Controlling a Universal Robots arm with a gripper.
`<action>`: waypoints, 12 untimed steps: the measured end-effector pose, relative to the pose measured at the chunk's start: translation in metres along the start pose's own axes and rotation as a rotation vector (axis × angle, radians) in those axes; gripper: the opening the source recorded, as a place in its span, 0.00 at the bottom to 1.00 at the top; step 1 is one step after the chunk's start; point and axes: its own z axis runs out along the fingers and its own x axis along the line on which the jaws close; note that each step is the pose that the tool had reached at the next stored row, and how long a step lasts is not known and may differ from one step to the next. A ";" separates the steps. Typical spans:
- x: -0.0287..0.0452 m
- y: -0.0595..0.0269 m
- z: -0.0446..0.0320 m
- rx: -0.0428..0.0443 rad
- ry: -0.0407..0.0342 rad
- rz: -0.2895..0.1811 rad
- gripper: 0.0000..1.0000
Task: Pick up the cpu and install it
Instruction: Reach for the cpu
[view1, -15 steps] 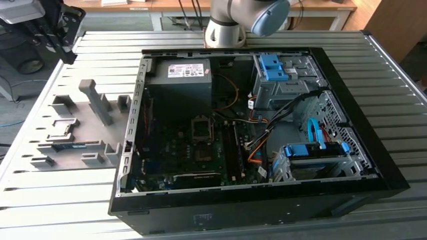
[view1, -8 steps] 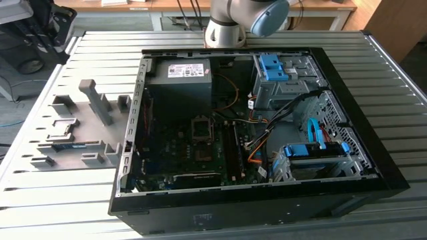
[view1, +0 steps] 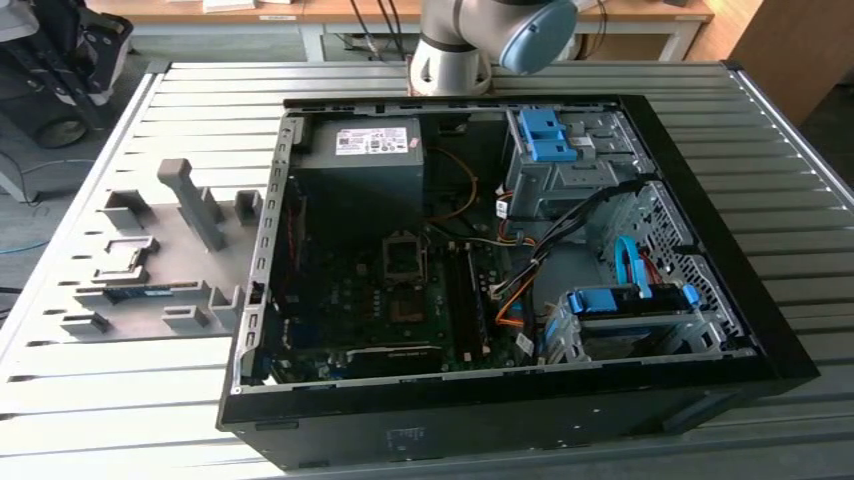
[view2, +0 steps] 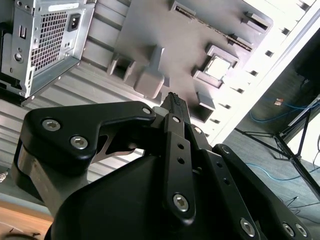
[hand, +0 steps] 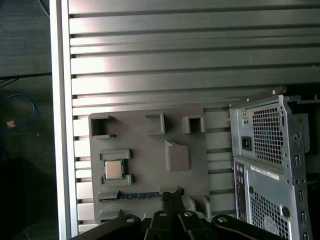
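Gripper (hand: 172, 194), clenched on nothing, hangs above the grey tray (hand: 145, 155) where the cpu (hand: 114, 170) sits in its pocket; judged light, rigid, fragile underneath, best pinched by opposite edges.

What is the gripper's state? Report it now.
Gripper: closed, holding nothing. The cpu lies in its pocket on the grey tray.
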 end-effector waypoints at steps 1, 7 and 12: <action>0.0018 -0.0001 0.0000 0.0000 0.0000 0.000 0.10; 0.0139 -0.0011 -0.0002 0.0000 -0.0001 0.000 0.10; 0.0237 -0.0018 -0.0004 0.0000 0.0000 0.000 0.10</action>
